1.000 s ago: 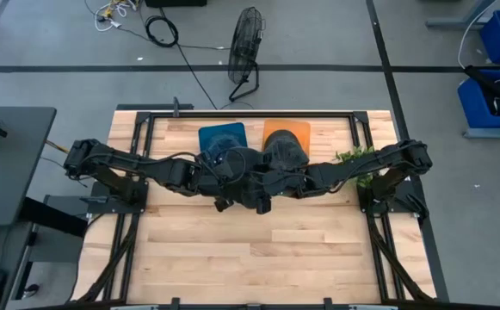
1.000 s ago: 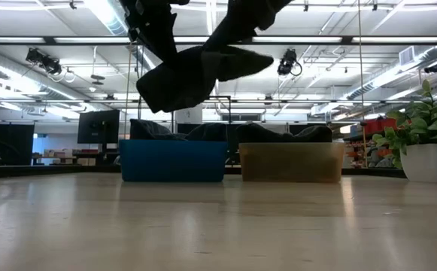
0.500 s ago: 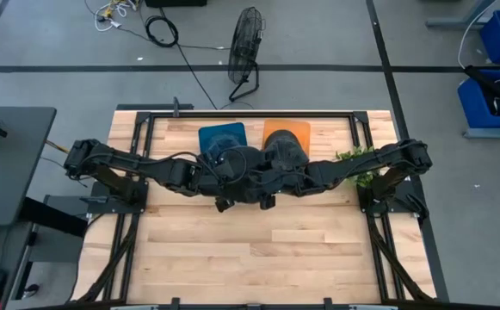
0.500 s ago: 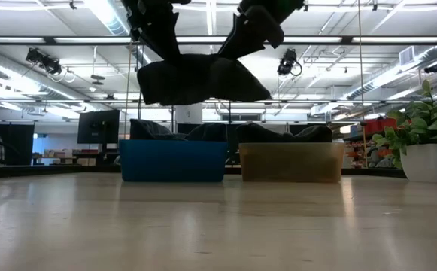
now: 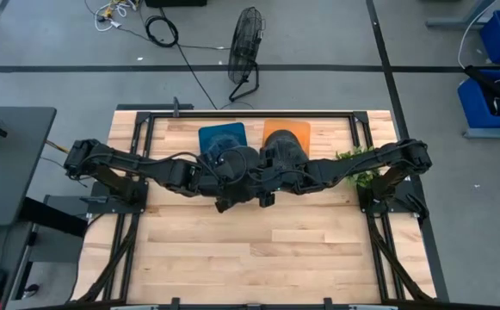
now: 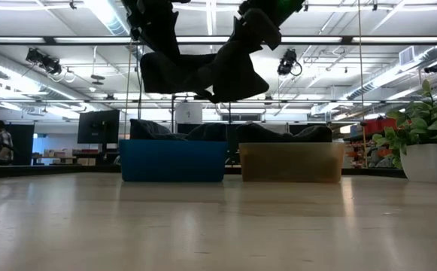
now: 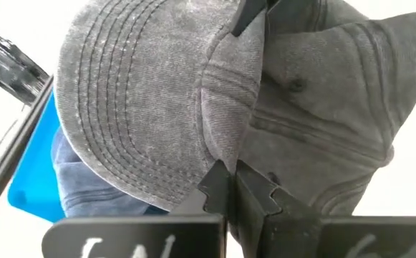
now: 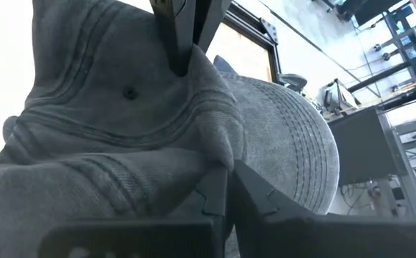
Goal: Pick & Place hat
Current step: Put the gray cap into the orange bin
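A dark grey cap (image 6: 203, 73) hangs in the air between my two grippers, over the far middle of the table; it also shows in the high view (image 5: 243, 165). My left gripper (image 7: 229, 188) is shut on it at the brim side, at the left in the low view (image 6: 158, 47). My right gripper (image 8: 225, 188) is shut on the crown side, at the right in the low view (image 6: 250, 39). The cap's stitched brim (image 7: 122, 107) curves away from the left fingers. Each wrist view shows the other gripper on the cap's far side. My left gripper pinches the cap between its two fingers where the brim meets the crown (image 7: 220, 147). The cap is lifted clear of the table and hangs below the fingers, bunched. My right gripper pinches a fold of the crown's cloth (image 8: 209, 147) between its two fingers, opposite the left gripper. The cloth sags in folds beside the fingers and is clear of the table.
A blue bin (image 5: 222, 136) and an orange bin (image 5: 286, 134) stand side by side at the far edge, each with dark cloth in it; in the low view they are behind and below the cap (image 6: 173, 159) (image 6: 292, 162). A potted plant (image 6: 421, 139) stands at the far right.
My right gripper has come down and a little away from the left gripper and has closed on its end of the cap. The cap, which hung aslant with its left end low, now sits about level and bunched between the two grippers, higher at its left.
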